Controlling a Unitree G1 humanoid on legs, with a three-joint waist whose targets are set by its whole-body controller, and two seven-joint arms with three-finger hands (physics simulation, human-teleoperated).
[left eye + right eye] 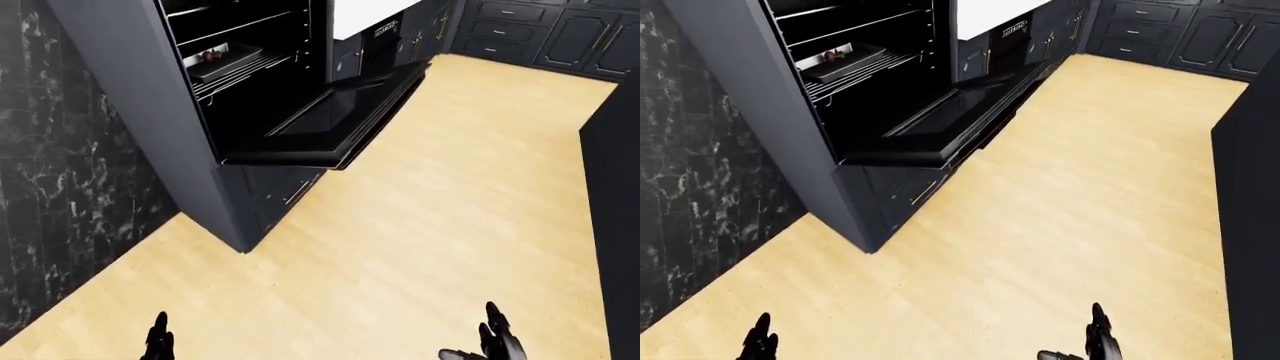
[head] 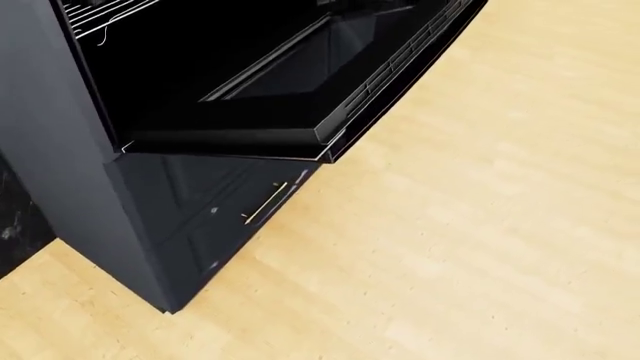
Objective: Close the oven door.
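The black wall oven (image 1: pixel 245 75) stands open at the upper left of the left-eye view. Its door (image 1: pixel 335 124) hangs down flat and level, sticking out over the floor. Wire racks and a dark tray (image 1: pixel 225 60) with some food sit inside. The head view shows the door's near edge (image 2: pixel 300 139) from close above. My left hand (image 1: pixel 158 341) and right hand (image 1: pixel 492 339) show only as fingertips at the bottom edge, low and well apart from the door. The right hand's fingers are spread and hold nothing. Too little of the left hand shows to tell its state.
A drawer with a brass handle (image 2: pixel 265 202) sits under the oven. A black marble wall (image 1: pixel 60 187) runs along the left. Dark cabinets (image 1: pixel 560 30) line the top right, a white counter (image 1: pixel 360 15) lies beside the oven, and a dark unit (image 1: pixel 615 225) stands at the right edge. The floor (image 1: pixel 420 240) is light wood.
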